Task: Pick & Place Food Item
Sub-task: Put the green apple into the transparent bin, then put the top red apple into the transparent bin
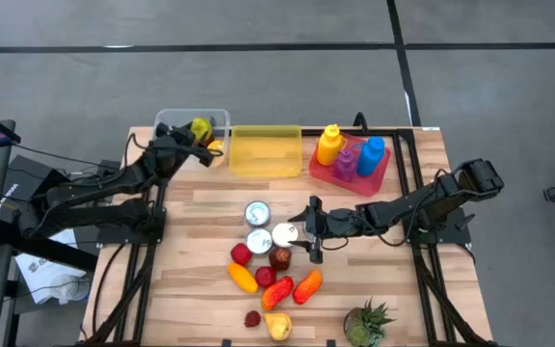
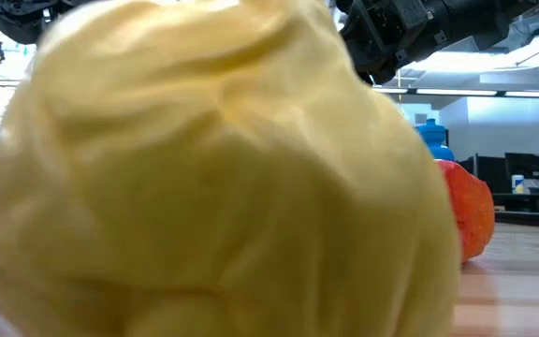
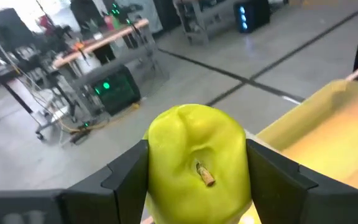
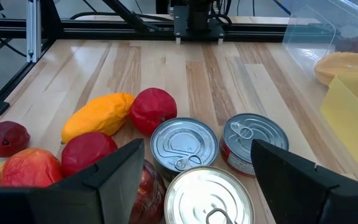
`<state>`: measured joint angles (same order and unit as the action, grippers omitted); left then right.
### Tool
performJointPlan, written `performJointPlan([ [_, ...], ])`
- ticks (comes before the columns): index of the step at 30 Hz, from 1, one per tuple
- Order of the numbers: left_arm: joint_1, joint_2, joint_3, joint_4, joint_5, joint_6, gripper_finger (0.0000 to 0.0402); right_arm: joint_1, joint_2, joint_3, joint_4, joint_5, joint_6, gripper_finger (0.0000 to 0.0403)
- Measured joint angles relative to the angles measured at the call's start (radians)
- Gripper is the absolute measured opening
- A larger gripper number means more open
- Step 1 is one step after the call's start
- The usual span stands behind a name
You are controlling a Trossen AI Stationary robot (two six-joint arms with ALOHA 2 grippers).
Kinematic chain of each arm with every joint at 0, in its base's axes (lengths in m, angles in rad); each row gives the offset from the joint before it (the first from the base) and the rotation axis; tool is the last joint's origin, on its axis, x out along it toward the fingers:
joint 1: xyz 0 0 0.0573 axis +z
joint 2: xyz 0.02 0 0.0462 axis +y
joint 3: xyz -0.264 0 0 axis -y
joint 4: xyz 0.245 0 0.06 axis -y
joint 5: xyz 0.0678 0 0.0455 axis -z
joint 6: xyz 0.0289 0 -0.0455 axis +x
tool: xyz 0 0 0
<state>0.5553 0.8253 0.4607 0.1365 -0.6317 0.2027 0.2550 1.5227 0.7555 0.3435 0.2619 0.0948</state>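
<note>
A yellow-green apple (image 3: 197, 165) with a short stem sits between the fingers of my left gripper (image 1: 200, 130), above the clear bin (image 1: 167, 120) at the table's far left. My right gripper (image 1: 306, 229) stands open at mid-table, its fingers above a silver can (image 4: 207, 196) without touching it. Two more cans (image 4: 184, 144) (image 4: 253, 140) stand just beyond. Red, orange and yellow fruits (image 1: 273, 280) lie clustered on the wood near the front. My left gripper pinches the apple by its two opposite sides (image 3: 157, 168) between its two fingers (image 3: 126, 171). The stem end faces back toward the wrist. The fingers lie roughly level, coming from the table's left. The apple is lifted clear, over the clear bin.
A yellow bin (image 1: 265, 151) stands beside the clear bin, and a red tray (image 1: 379, 173) with bottles sits to its right. A small pineapple (image 1: 366, 323) is at the front right. A pale yellow fruit (image 2: 213, 168) fills the low view, with a red fruit (image 2: 466, 206) behind.
</note>
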Motion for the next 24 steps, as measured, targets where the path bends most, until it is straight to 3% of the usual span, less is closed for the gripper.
performJointPlan([
  [3, 0.065, 0.000, 0.024, -0.072, 0.075, -0.006, 0.0220, 0.000, 0.000, 0.000, 0.000, -0.001, 0.000, 0.0285],
  [8, 0.134, 0.000, 0.028, -0.133, 0.090, -0.008, 0.0279, 0.008, 0.000, 0.000, 0.000, -0.003, 0.001, 0.0285],
  [12, 0.154, 0.000, 0.028, -0.153, 0.093, -0.031, 0.0315, 0.008, 0.000, 0.000, -0.001, -0.003, 0.002, 0.0285],
  [17, 0.149, 0.000, 0.028, -0.156, 0.126, -0.035, 0.0333, 0.008, 0.000, 0.000, -0.005, -0.003, 0.002, 0.0285],
  [24, 0.062, -0.025, 0.029, -0.121, 0.367, -0.081, 0.0324, 0.008, 0.000, 0.000, -0.008, -0.003, 0.002, 0.0285],
])
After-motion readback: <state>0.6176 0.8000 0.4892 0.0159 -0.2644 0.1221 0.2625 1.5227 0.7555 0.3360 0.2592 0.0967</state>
